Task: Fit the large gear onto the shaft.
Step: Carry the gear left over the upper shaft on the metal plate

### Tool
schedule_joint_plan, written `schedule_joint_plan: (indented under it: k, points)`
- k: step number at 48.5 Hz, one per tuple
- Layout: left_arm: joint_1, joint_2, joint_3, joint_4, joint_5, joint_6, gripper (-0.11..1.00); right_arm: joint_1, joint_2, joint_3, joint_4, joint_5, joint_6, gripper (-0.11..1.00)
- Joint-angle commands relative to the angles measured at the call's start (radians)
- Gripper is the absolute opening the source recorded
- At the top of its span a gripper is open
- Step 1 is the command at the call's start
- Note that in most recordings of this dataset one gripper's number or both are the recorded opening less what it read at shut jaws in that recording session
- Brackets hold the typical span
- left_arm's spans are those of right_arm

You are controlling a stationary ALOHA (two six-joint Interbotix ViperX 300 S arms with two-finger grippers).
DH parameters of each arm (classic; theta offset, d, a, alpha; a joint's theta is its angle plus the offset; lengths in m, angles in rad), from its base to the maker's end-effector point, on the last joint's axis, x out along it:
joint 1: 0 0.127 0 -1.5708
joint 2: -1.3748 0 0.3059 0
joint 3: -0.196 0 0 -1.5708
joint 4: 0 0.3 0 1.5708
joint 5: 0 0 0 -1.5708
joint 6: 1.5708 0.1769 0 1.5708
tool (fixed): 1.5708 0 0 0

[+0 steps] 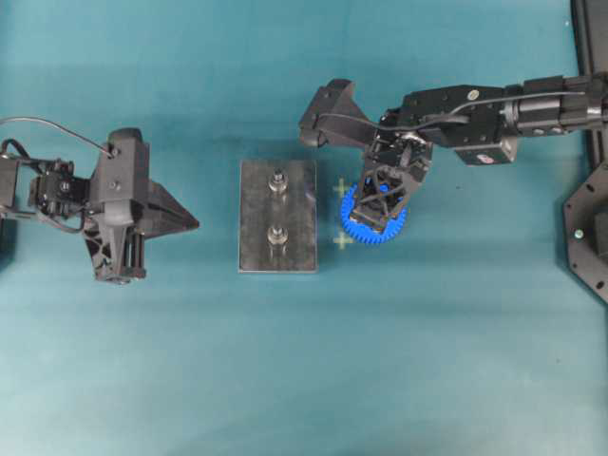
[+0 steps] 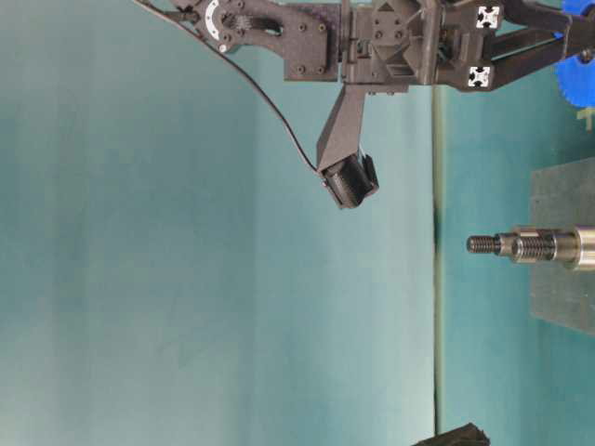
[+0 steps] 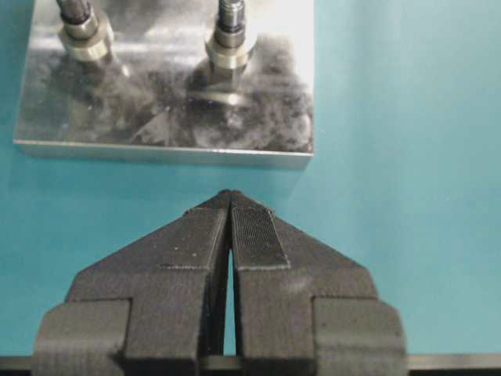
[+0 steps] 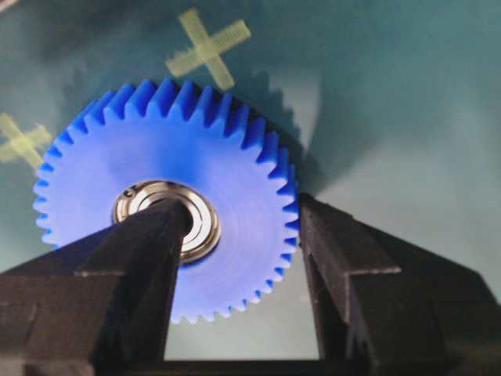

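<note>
The large gear [image 1: 372, 226] is bright blue with a silver bearing hub [image 4: 205, 215]. It sits just right of the grey plate [image 1: 255, 233]. My right gripper [image 1: 385, 204] is closed on it: in the right wrist view [image 4: 243, 211] one finger covers the hub and the other presses the toothed rim. I cannot tell whether the gear rests on the table. Two upright silver shafts [image 1: 277, 180] [image 1: 277, 236] stand in the plate and are bare. My left gripper [image 1: 195, 225] is shut and empty, left of the plate [image 3: 47, 117].
Two pale green tape crosses [image 1: 340, 188] [image 1: 343, 240] mark the teal table between the plate and the gear. Black frame parts [image 1: 589, 228] stand at the right edge. The right arm [image 1: 475, 114] reaches in from the upper right.
</note>
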Motion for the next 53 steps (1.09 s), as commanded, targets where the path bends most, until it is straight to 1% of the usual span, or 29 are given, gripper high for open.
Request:
schedule_joint_plan:
  k: [1, 7, 14, 26, 30, 36, 40, 53]
  points:
    - [-0.002, -0.006, -0.014, 0.002, -0.009, 0.0, 0.0, 0.0, -0.043, -0.049, 0.002, 0.021, 0.002, 0.48]
    - [-0.002, -0.008, -0.015, 0.003, -0.008, -0.005, 0.0, -0.003, -0.072, -0.12, 0.005, 0.061, 0.003, 0.48]
    - [-0.002, -0.006, -0.015, 0.002, -0.008, -0.005, 0.0, -0.008, -0.071, -0.244, 0.003, 0.117, -0.008, 0.48]
    - [-0.002, -0.015, -0.029, 0.002, -0.034, -0.002, 0.0, -0.008, 0.008, -0.451, -0.002, 0.218, -0.015, 0.48]
    - [0.0, -0.018, -0.021, 0.002, -0.037, -0.002, 0.0, -0.008, 0.046, -0.506, -0.002, 0.236, -0.035, 0.48]
    - [-0.005, -0.02, -0.011, 0.003, -0.037, -0.008, 0.0, -0.006, 0.1, -0.558, -0.002, 0.262, -0.069, 0.48]
    - [-0.006, -0.021, -0.014, 0.002, -0.035, -0.008, 0.0, -0.009, 0.127, -0.581, -0.002, 0.285, -0.078, 0.48]
    - [-0.006, -0.034, -0.014, 0.003, -0.037, -0.005, 0.0, -0.017, 0.166, -0.606, -0.026, 0.296, -0.094, 0.48]
